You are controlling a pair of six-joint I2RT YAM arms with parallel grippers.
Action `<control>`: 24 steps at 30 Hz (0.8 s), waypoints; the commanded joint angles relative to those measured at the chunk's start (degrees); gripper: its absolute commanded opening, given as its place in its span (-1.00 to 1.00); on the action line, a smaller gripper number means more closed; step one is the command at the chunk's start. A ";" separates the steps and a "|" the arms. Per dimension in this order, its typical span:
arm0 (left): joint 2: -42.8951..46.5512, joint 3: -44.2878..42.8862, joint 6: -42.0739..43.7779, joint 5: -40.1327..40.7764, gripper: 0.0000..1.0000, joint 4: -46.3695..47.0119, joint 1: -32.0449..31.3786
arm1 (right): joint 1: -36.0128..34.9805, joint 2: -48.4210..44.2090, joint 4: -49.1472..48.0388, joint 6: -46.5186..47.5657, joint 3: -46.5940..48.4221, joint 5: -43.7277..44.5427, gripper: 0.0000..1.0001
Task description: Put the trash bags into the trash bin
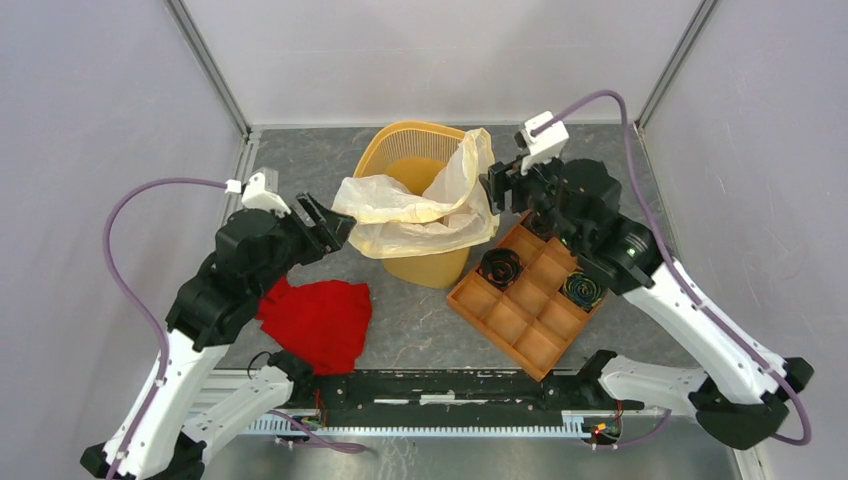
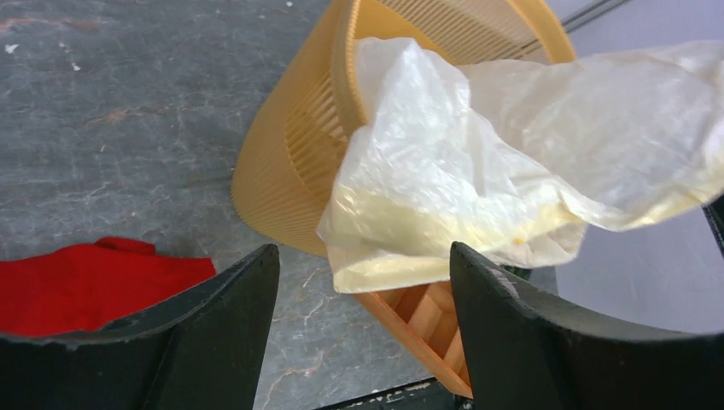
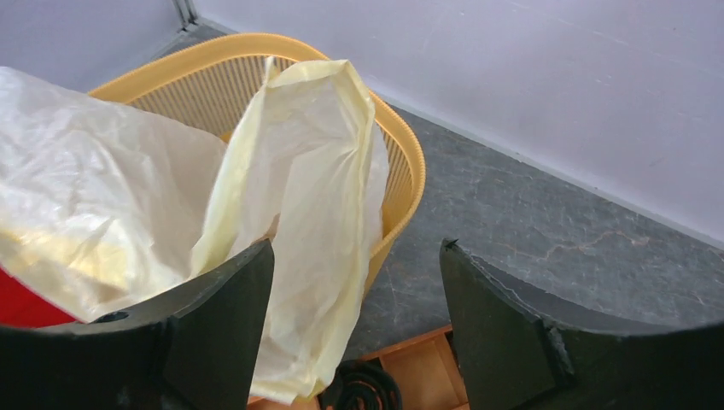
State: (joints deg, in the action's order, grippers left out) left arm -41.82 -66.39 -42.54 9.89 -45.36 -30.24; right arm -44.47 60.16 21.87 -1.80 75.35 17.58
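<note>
The orange-yellow trash bin (image 1: 405, 150) stands at the back middle of the table. The cream-white trash bag (image 1: 415, 215) is draped over its near rim, part inside and part hanging down the front wall. My left gripper (image 1: 338, 225) is open just left of the bag's edge. In the left wrist view its gripper (image 2: 364, 252) has the jaws wide apart, and the bag (image 2: 478, 171) hangs beyond the tips, unheld, against the bin (image 2: 290, 162). My right gripper (image 1: 495, 185) is open by the bag's right flap. From that wrist, the gripper (image 3: 355, 248) is spread, with the flap (image 3: 316, 171) loose beside one finger.
A red cloth (image 1: 318, 318) lies on the table by the left arm. An orange-brown compartment tray (image 1: 520, 320) sits right of the bin, with dark coiled items (image 1: 500, 266) in three cells. The enclosure's walls close in the back and both sides.
</note>
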 commanded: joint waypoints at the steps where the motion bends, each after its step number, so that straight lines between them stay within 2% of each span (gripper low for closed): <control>1: -4.20 -2.12 2.27 4.70 0.55 -2.74 0.18 | 4.04 5.25 -2.08 1.37 4.38 -6.56 0.56; 3: -5.20 -2.44 3.01 4.61 0.47 -1.50 0.17 | 5.75 7.68 -2.88 1.07 6.65 -9.06 0.52; 6: -6.31 -3.96 3.89 4.94 0.34 -1.58 0.16 | 7.97 9.71 -5.12 0.55 8.12 -10.29 0.21; 9: -5.82 -3.93 4.71 6.12 0.33 -2.33 0.17 | 10.04 10.06 -6.34 0.07 8.07 -10.28 0.04; 13: -3.59 -3.40 6.23 2.68 0.57 -2.22 0.14 | 12.10 8.99 -7.27 -0.29 6.18 -12.43 0.08; 15: -1.02 -1.94 8.38 -0.70 0.72 -0.59 0.12 | 12.88 8.50 -8.79 -0.92 4.47 -14.32 0.02; 18: 1.65 0.90 12.50 -9.12 0.98 2.22 0.14 | 14.02 8.99 -10.27 -2.75 3.87 -17.05 -0.29; 21: 1.05 3.27 14.22 -15.10 1.00 1.58 0.13 | 15.13 9.45 -10.63 -5.62 3.54 -15.08 -0.69; 24: 0.14 5.00 11.74 -14.93 0.94 2.66 0.18 | 16.01 8.79 -11.81 -8.70 1.76 -13.20 -0.88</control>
State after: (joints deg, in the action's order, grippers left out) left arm -39.38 -64.34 -33.04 0.34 -45.21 -30.24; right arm -29.74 70.15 14.17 -5.74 78.98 3.09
